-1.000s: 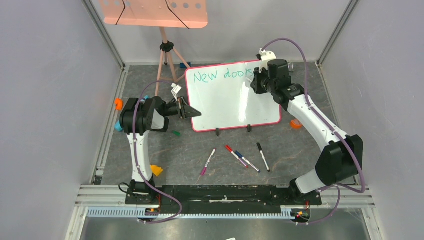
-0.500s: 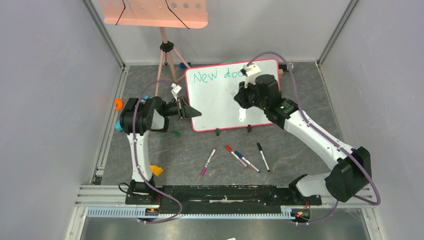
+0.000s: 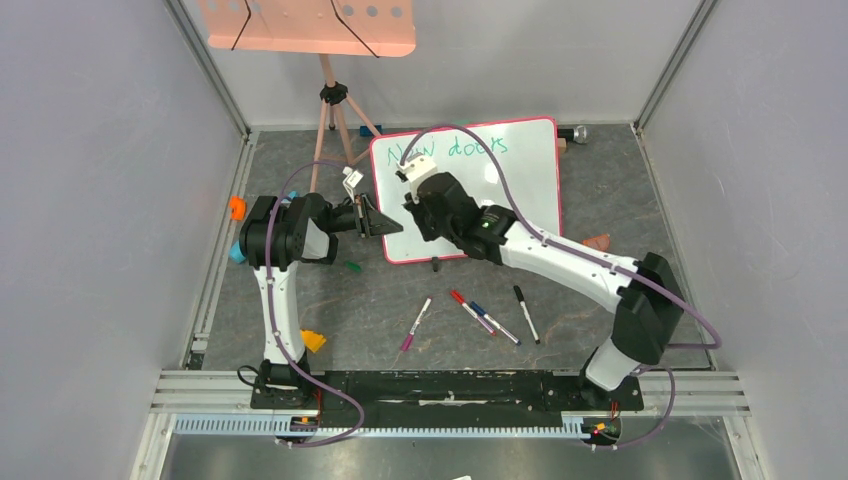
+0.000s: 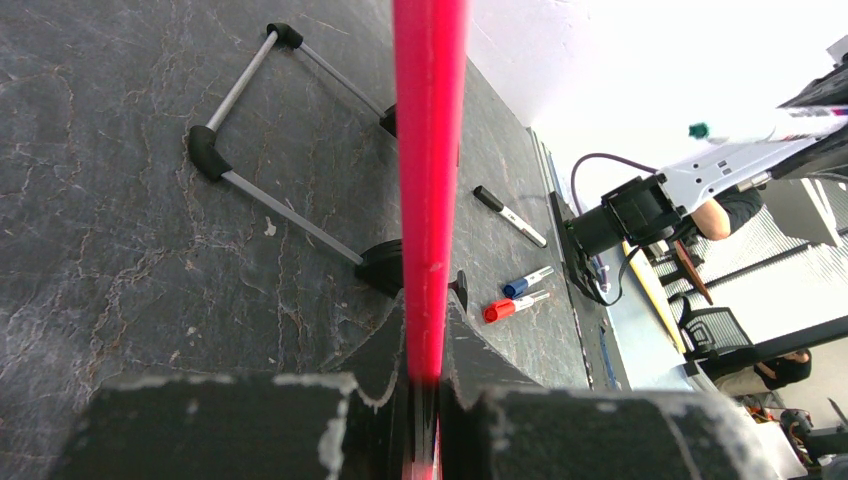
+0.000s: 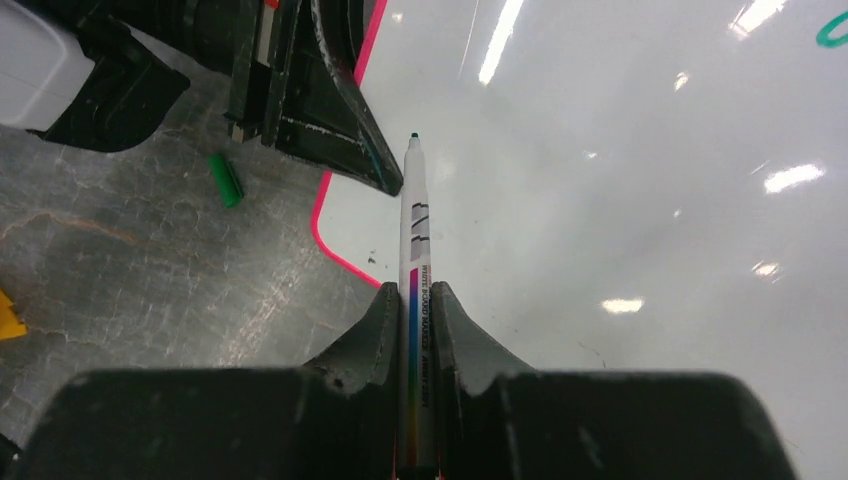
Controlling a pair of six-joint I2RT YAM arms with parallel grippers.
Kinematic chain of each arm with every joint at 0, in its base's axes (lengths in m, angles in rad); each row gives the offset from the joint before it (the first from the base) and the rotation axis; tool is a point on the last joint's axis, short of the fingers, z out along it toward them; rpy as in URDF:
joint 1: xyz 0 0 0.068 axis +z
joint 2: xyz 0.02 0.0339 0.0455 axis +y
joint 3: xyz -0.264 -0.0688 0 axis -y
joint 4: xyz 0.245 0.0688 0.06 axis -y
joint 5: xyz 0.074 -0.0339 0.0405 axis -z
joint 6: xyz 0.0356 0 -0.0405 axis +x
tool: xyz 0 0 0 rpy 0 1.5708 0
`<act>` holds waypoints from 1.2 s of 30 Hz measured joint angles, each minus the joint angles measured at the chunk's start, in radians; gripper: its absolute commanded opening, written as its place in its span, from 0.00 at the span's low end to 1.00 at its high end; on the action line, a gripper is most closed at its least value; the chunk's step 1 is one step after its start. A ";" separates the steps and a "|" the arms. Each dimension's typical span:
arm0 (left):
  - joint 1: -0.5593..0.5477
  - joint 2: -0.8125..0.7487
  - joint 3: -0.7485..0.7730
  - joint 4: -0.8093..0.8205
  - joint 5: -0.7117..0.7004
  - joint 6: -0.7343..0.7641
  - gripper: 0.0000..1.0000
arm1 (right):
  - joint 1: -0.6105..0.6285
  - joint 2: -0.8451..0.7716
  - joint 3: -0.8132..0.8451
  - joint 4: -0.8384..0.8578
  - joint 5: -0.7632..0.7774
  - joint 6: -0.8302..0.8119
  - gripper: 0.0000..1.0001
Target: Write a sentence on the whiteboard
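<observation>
From above we saw the whiteboard (image 3: 530,170) standing mid-table, the sentence (image 3: 478,146) atop it; only wrist views showed our left gripper (image 4: 427,325) clamping its frame, right gripper (image 5: 412,297) pinching a marker (image 5: 414,225).

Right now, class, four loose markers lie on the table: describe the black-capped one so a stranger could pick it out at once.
Find the whiteboard standing on the dark table. In front of its lower edge lie four loose markers; the black-capped marker is the rightmost. The red marker, blue marker and magenta marker beside it have coloured caps; only this one's is black.
</observation>
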 measured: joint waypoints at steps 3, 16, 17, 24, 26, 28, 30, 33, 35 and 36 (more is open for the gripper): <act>0.000 0.000 0.000 0.000 0.000 0.000 0.02 | 0.005 0.053 0.065 -0.011 0.034 -0.009 0.00; 0.000 0.000 0.000 0.000 0.000 0.000 0.02 | 0.000 0.194 0.226 -0.037 0.170 -0.040 0.00; 0.000 0.000 0.000 0.000 0.000 0.000 0.02 | 0.000 0.201 0.230 -0.039 0.173 -0.041 0.00; 0.000 0.000 0.000 0.000 0.000 0.000 0.02 | -0.005 0.230 0.240 -0.059 0.196 -0.047 0.00; 0.000 0.000 0.000 0.000 0.000 0.000 0.02 | -0.007 0.234 0.240 -0.059 0.197 -0.048 0.00; 0.000 0.000 0.000 0.000 0.000 0.000 0.02 | -0.011 0.238 0.241 -0.058 0.198 -0.049 0.00; 0.000 0.000 0.000 0.000 0.000 0.000 0.02 | -0.014 0.241 0.241 -0.058 0.198 -0.054 0.00; 0.000 0.000 0.000 0.000 0.000 0.000 0.02 | -0.017 0.251 0.246 -0.058 0.199 -0.056 0.00; 0.000 0.000 0.000 -0.001 0.000 0.000 0.02 | -0.018 0.262 0.251 -0.058 0.199 -0.059 0.00; 0.000 0.001 0.000 -0.001 -0.001 0.000 0.02 | -0.018 0.265 0.255 -0.058 0.198 -0.060 0.00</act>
